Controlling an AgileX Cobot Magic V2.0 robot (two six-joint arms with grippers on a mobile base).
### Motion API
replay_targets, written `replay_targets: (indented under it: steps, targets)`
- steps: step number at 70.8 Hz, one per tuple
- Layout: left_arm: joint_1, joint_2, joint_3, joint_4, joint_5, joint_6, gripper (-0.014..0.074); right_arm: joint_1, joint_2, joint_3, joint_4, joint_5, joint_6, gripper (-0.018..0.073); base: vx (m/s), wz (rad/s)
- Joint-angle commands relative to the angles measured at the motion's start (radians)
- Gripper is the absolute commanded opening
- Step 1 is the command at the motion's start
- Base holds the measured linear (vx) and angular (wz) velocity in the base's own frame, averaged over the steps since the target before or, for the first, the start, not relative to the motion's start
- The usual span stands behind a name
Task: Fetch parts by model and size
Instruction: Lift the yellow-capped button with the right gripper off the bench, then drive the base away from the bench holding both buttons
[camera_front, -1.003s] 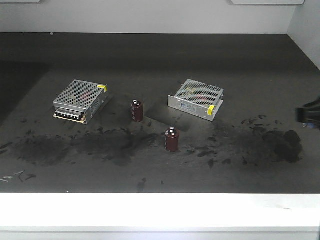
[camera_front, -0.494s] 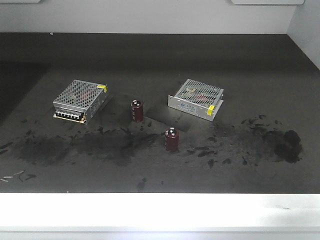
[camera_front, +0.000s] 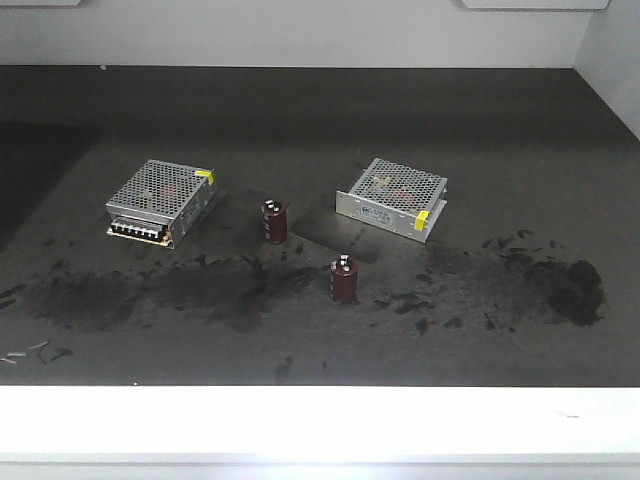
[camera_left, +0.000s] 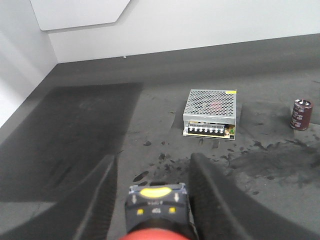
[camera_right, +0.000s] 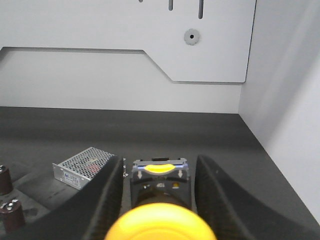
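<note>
Plainly, four loose items on the dark table (camera_front: 300, 110), counted left to right: a silver perforated left box (camera_front: 160, 203) with its terminal strip turned near, a maroon left capacitor (camera_front: 275, 221) upright just to its right, a right capacitor (camera_front: 344, 279) upright and nearer, then the right box (camera_front: 392, 197) farther back. Two boxes, two capacitors, all apart from one another, with black smudges (camera_front: 560, 290) smeared across the near band of the table. Two push-button switches as well, one per gripper, both off the table. On the left, the left gripper (camera_left: 154, 162) angled down and toward the far side, above the near left part of the table, with the left box and left capacitor ahead of it. Closed part-way, its two dark fingers (camera_left: 102, 200) flanking the black body of the red-capped switch (camera_left: 156, 207) and gripping it, red cap toward the wrist camera, yellow mark on the body's far face. On the right, the right gripper (camera_right: 160, 161) held more level, aimed at the white far wall (camera_right: 125, 80) near the right corner. Likewise closed on the yellow-capped switch (camera_right: 159, 197), fingers against both sides of its black body, yellow strip at the far end, yellow cap nearest the lens. Left of it in that view, the right box and both capacitors at the frame's edge.
</note>
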Motion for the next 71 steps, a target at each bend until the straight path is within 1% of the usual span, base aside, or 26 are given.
replay_targets:
  steps: [1, 71]
  targets:
    - [-0.007, 0.012, -0.024, -0.010, -0.085, 0.000, -0.0004, -0.003, 0.014, -0.025, -0.008, -0.079, 0.000, -0.0006, 0.00, 0.00]
    - [-0.007, 0.012, -0.024, -0.010, -0.084, 0.000, -0.0004, -0.003, 0.014, -0.025, -0.008, -0.078, 0.000, -0.0006, 0.00, -0.01]
